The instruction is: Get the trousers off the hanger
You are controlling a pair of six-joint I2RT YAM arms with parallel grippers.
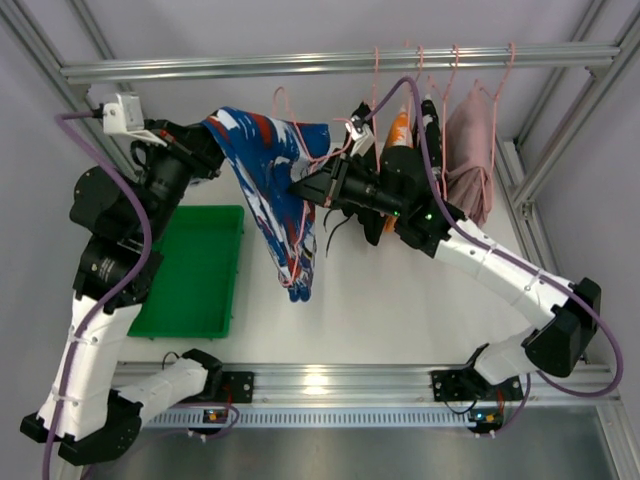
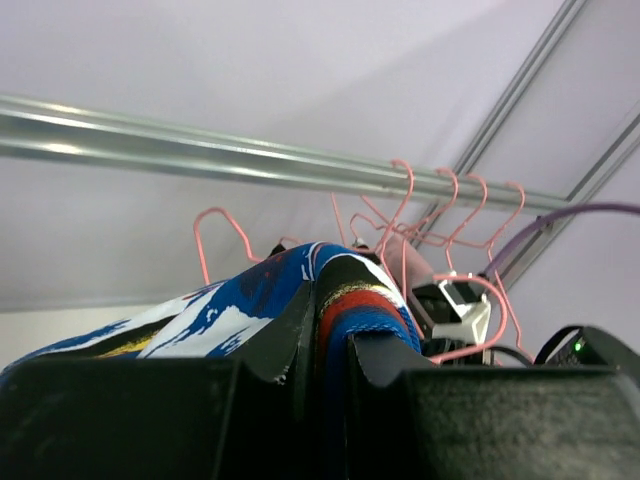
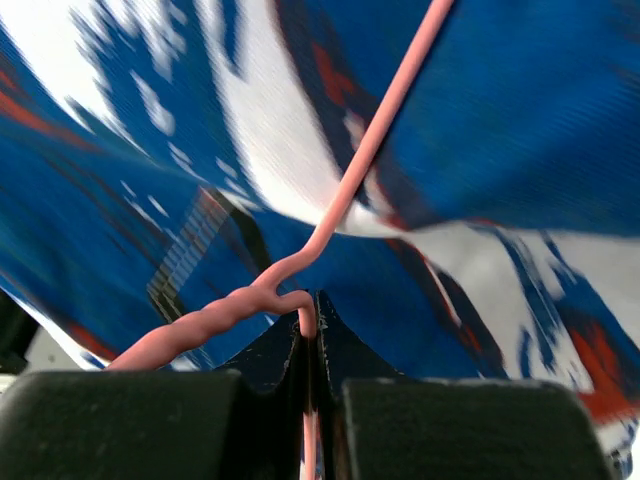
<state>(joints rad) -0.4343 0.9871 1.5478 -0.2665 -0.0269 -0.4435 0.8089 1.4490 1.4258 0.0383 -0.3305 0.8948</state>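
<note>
Blue printed trousers [image 1: 268, 175] not yet off pink hanger [image 3: 372, 150] | left gripper [image 2: 331, 338] pinching their cloth | right gripper [image 3: 312, 322] clamped on hanger wire | separation left to do

I can read no word, number or brand anywhere in my view. The marks on the blue trousers [image 1: 262, 165] are only coloured pattern, not letters.

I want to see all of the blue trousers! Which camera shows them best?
The top camera: the blue trousers hang there nearly whole, from top to bottom. The left wrist camera shows only a fold pinched between the left fingers. The right wrist camera shows just blurry close-up print behind the pink hanger.
</note>
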